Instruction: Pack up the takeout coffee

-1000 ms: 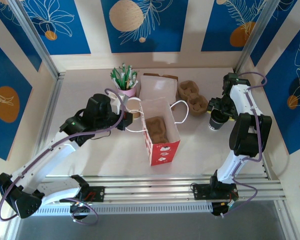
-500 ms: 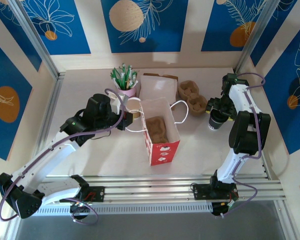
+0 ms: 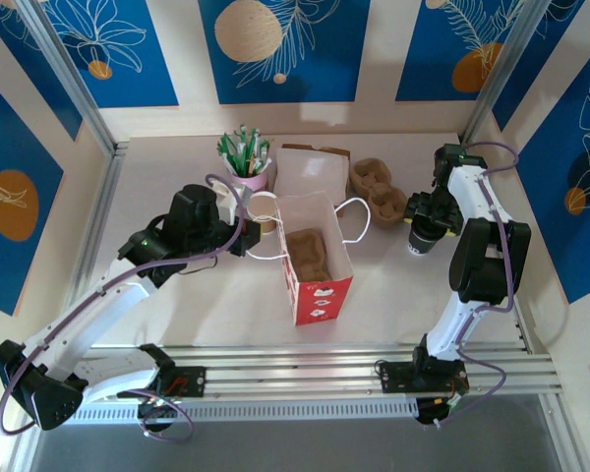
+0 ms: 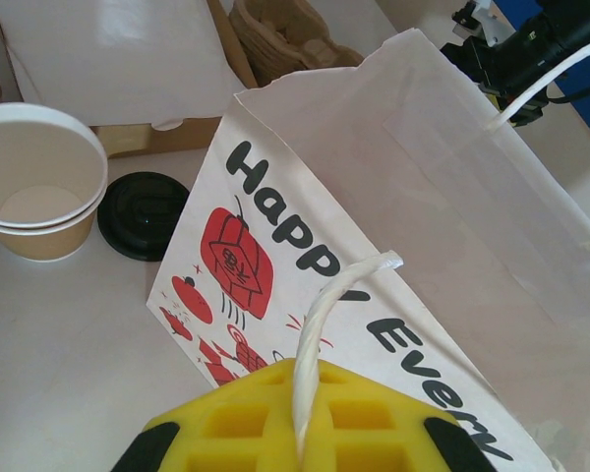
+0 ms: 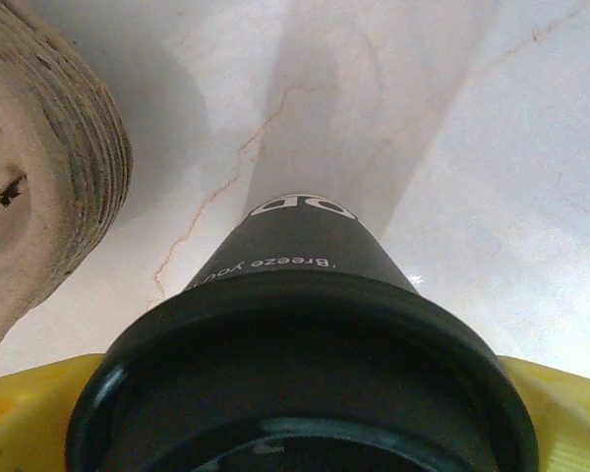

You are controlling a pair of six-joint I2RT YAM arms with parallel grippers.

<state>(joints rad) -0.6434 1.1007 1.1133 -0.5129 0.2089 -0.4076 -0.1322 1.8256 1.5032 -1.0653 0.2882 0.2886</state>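
Observation:
A tan cup stands open beside a loose black lid. My right gripper [image 3: 425, 224] is open around a black paper cup with a black lid [image 3: 422, 241] at the table's right side. In the right wrist view this black cup [image 5: 295, 265] sits between my yellow pads [image 5: 29, 413], upright on the marbled table. My left gripper [image 3: 244, 236] is shut on the white rope handle [image 4: 324, 315] of the white paper bag [image 3: 315, 258]. The bag stands open in the middle with a pulp carrier [image 3: 308, 254] inside. My left gripper's pads [image 4: 246, 423] clamp the rope.
An open tan cup [image 4: 39, 197] and a loose black lid [image 4: 143, 214] sit left of the bag. A pink cup of green-white sticks [image 3: 248, 162], a white box [image 3: 310, 169] and pulp carriers [image 3: 379, 192] stand behind it. One carrier [image 5: 39, 197] is close left of the black cup.
My right gripper has shifted slightly left and away with the black cup between its open pads. The left arm and the bag have not moved.

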